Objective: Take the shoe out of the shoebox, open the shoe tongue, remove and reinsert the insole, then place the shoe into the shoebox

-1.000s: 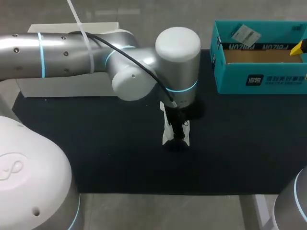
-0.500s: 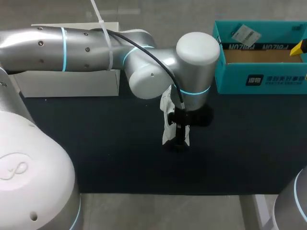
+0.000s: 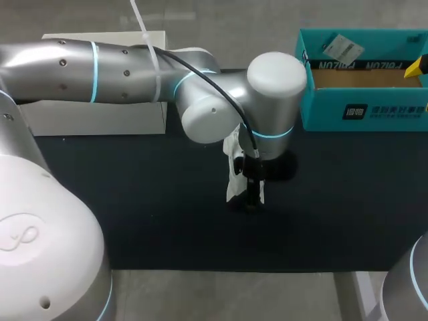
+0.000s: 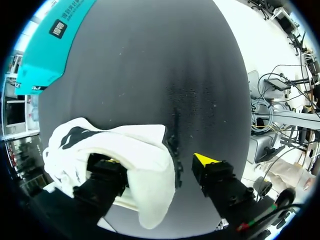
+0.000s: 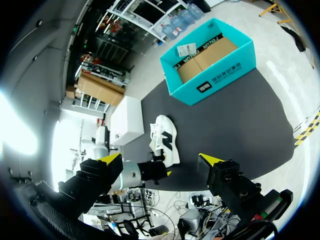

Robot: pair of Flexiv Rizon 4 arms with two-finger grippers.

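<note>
A white shoe (image 3: 233, 172) with black accents lies on the black mat (image 3: 134, 200) at mid-table. My left gripper (image 3: 252, 194) hangs over it, arm coming from the left. In the left wrist view the shoe (image 4: 135, 150) has one finger (image 4: 102, 180) pushed down inside its opening, while the other fingertip (image 4: 206, 161) stands outside, a small gap off the shoe's side. The left gripper (image 4: 159, 161) is open, straddling that side wall. The teal shoebox (image 3: 361, 77) stands open at the back right. My right gripper (image 5: 160, 160) is open, high above the table, empty; the shoe (image 5: 165, 137) and shoebox (image 5: 210, 60) lie far ahead of it.
A white box (image 3: 100, 114) stands at the back left edge of the mat. A paper tag (image 3: 341, 47) lies on the shoebox's far rim. A yellow tip (image 3: 416, 67) pokes in at the right edge over the shoebox.
My left arm's wrist has swung to the right above the shoe, and its fingers have spread wider. The shoe has stayed in place. The right arm has not moved.
</note>
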